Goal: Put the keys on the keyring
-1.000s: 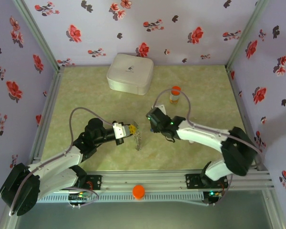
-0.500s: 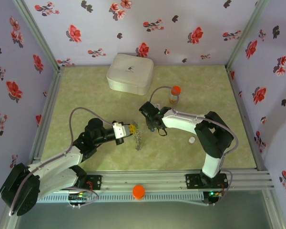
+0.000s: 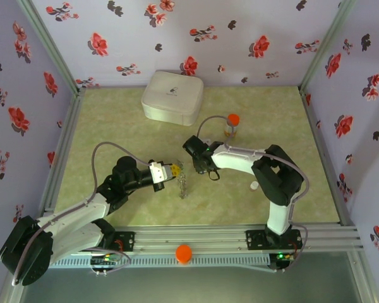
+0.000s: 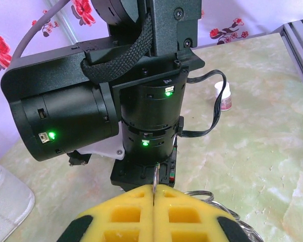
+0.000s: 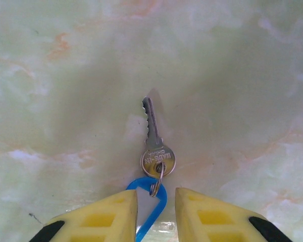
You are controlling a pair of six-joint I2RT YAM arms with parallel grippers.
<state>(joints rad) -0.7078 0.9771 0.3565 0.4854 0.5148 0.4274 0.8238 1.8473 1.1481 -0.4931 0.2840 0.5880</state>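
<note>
My left gripper [image 3: 175,170] is shut on the keyring [image 4: 154,175], a thin metal wire pinched edge-on between the yellow pads [image 4: 126,214]. The rest of the keyring [image 3: 184,184] hangs down to the table, and its loops [image 4: 219,202] show beside the pads. My right gripper [image 3: 201,165] points straight down at the table just right of the left one. It is open, with its fingers [image 5: 103,217] on either side of the blue plastic tag [image 5: 150,204] of a small metal key [image 5: 155,151] lying flat. The green-headed key is out of view.
The right arm's black wrist [image 4: 151,116] stands close in front of the left gripper. A small white-capped bottle stands to the right. An orange-capped bottle [image 3: 232,125] and a white box [image 3: 172,96] stand farther back. An orange object [image 3: 184,253] sits on the front rail.
The right arm has lowered its gripper toward the table and folded its elbow, uncovering the white-capped bottle. The left arm has held still with the keyring.
</note>
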